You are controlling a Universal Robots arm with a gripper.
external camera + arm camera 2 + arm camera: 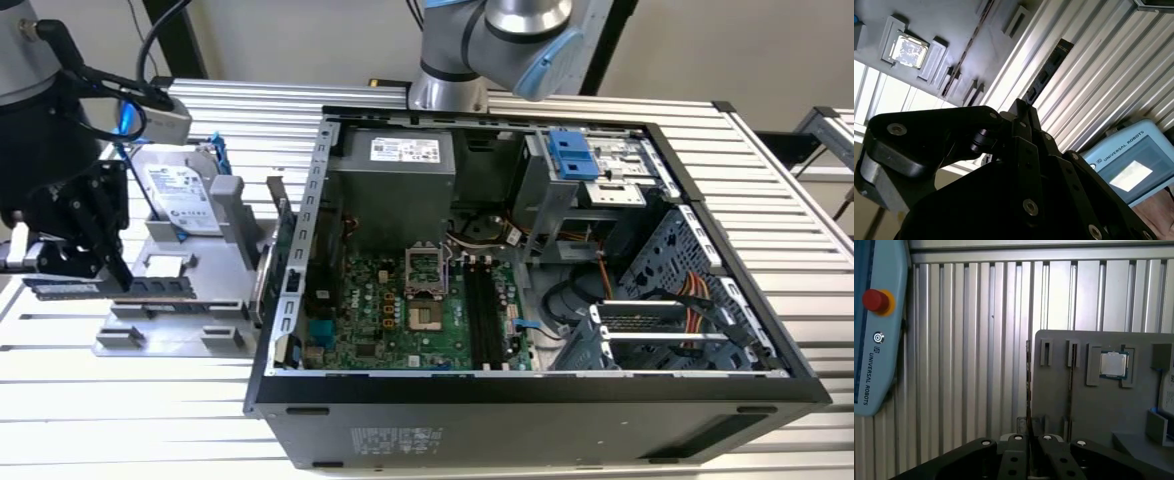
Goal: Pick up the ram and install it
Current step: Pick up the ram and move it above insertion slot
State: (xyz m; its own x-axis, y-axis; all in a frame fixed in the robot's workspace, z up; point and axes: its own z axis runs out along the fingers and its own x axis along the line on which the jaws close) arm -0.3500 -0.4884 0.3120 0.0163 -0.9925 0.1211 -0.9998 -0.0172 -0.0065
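The ram (107, 288) is a long dark stick lying level in the grip of my black gripper (118, 282), at the exterior view's left. It hangs just off the edge of the grey holder plate (174, 325). My gripper (1021, 107) is shut on the middle of the ram (1046, 72), which sticks out over the ribbed table. In the first wrist view the ram (1027, 385) shows edge-on as a thin line rising from my gripper (1029, 437), beside the holder plate (1079, 405). The open computer case (534, 395) holds the motherboard with its long black memory slots (487, 310).
A hard drive (180, 195) in a blue frame stands on the holder plate, and a processor chip (1113, 364) lies in a pocket of it. A green card (283, 270) stands by the case wall. A blue teach pendant (876, 325) lies on the table. A second arm's base (461, 85) rises behind the case.
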